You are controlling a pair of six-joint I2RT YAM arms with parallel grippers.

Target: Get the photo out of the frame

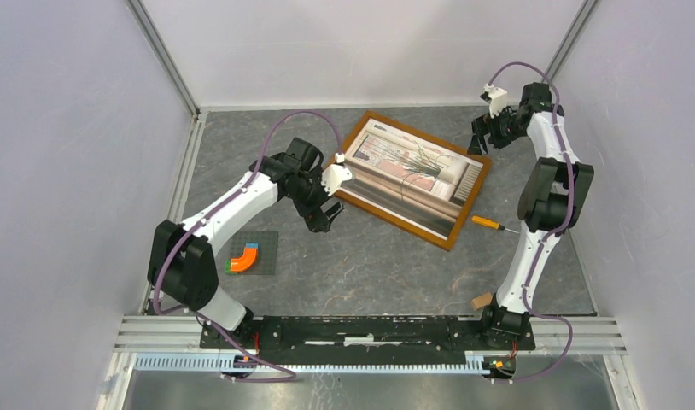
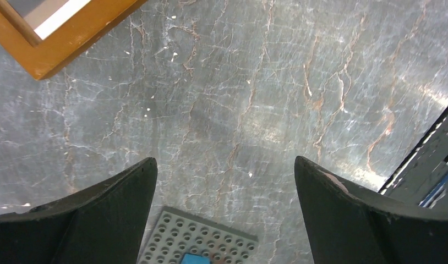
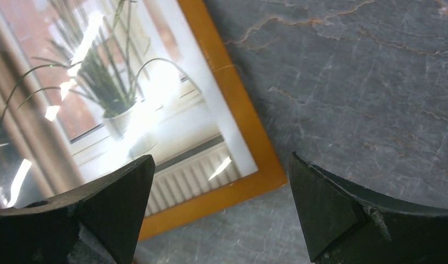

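We are looking down on a grey marbled tabletop (image 1: 370, 273) with two arms reaching from its near edge. The frame (image 1: 394, 222) is lying flat and face up at the far middle, turned at an angle to the tabletop's edges. The photo (image 1: 412, 171) is sitting inside it, showing a spiky green potted plant at a window, with glare streaking across it.

The left end effector (image 1: 323, 218) is hovering just beside the frame's near-left corner. Its fingers (image 2: 100, 220) are standing wide apart and holding nothing; bare tabletop is showing between them. The right end effector (image 1: 479, 138) is hanging over the frame's far-right corner. It is likewise spread wide and empty, and in its wrist view we are seeing that corner lying below the gap.

A grey studded plate (image 1: 254, 252) carrying an orange block (image 1: 240, 259) is resting near the left arm. An orange-handled screwdriver (image 1: 489, 224) is lying just beside the frame's right corner. A small tan block (image 1: 481, 301) is sitting by the right arm's base.
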